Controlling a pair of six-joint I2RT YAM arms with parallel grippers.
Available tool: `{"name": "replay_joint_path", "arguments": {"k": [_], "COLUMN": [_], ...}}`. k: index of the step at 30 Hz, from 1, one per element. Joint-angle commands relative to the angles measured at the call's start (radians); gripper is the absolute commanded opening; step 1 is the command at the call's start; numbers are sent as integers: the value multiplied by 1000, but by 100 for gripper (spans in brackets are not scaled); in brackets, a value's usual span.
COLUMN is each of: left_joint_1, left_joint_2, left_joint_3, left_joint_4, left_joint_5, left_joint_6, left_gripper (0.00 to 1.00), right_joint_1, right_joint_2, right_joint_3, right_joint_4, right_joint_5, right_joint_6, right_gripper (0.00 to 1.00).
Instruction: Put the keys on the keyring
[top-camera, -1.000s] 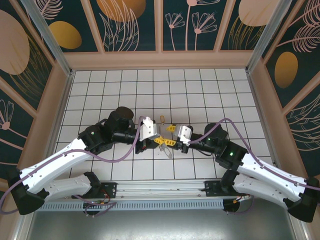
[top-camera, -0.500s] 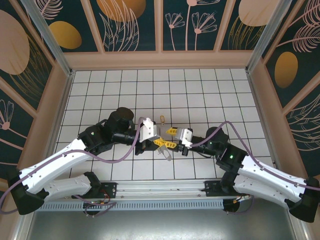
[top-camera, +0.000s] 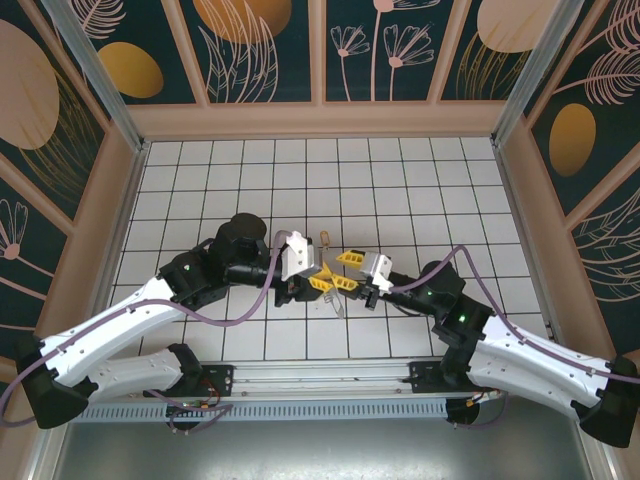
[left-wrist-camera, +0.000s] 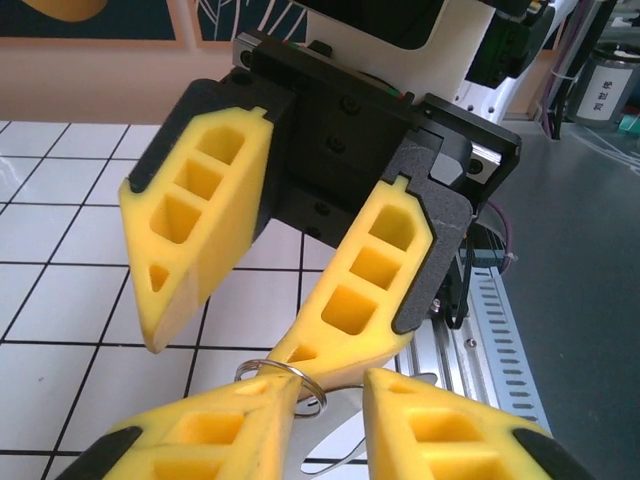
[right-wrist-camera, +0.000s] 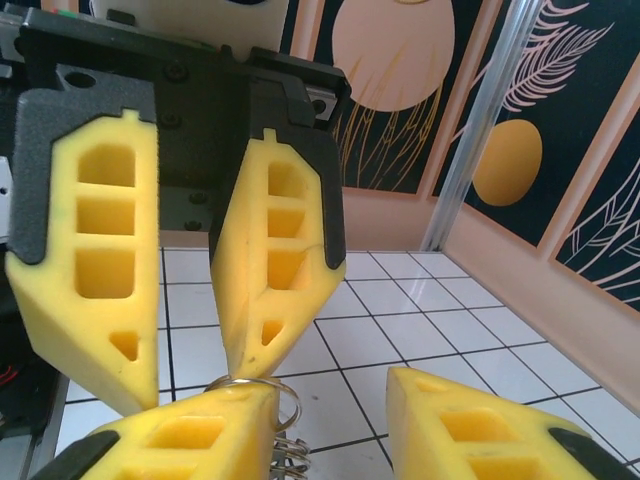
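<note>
Since half a second ago my right arm (top-camera: 520, 350) has swung its elbow outward and lower. My left gripper (top-camera: 320, 282) holds its yellow, hollow-celled wedge fingers (left-wrist-camera: 205, 440) apart, one tip touching the keyring (left-wrist-camera: 270, 364), a thin silvery wire loop. My right gripper (top-camera: 343, 271), nose to nose with it, is spread wider, one finger touching the loop. A small orange-tan tag (top-camera: 327, 238) lies on the white tiles (top-camera: 420, 200) just beyond.
</note>
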Motion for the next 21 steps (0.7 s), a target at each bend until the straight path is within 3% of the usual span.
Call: {"name": "replay_joint_path", "arguments": {"k": [1, 7, 12, 16, 21], "left_joint_1": [11, 11, 12, 11, 11], "left_joint_2": [34, 16, 35, 26, 5], "left_joint_3": [-12, -46, -38, -35, -40], "left_joint_4": [119, 140, 129, 134, 134], "left_joint_5": [-115, -144, -148, -157, -174], "left_joint_6": [-9, -4, 9, 14, 11], "left_gripper": [20, 0, 0, 0, 0], "right_joint_1": [44, 45, 45, 44, 44], "right_joint_2": [-17, -17, -8, -15, -33], "right_joint_3": [3, 8, 17, 22, 26], "right_joint_4": [131, 126, 105, 81, 65], "right_joint_5": [-131, -154, -189, -185, -151], "right_joint_6": [19, 14, 6, -7, -17], "right_gripper": [33, 25, 28, 3, 0]}}
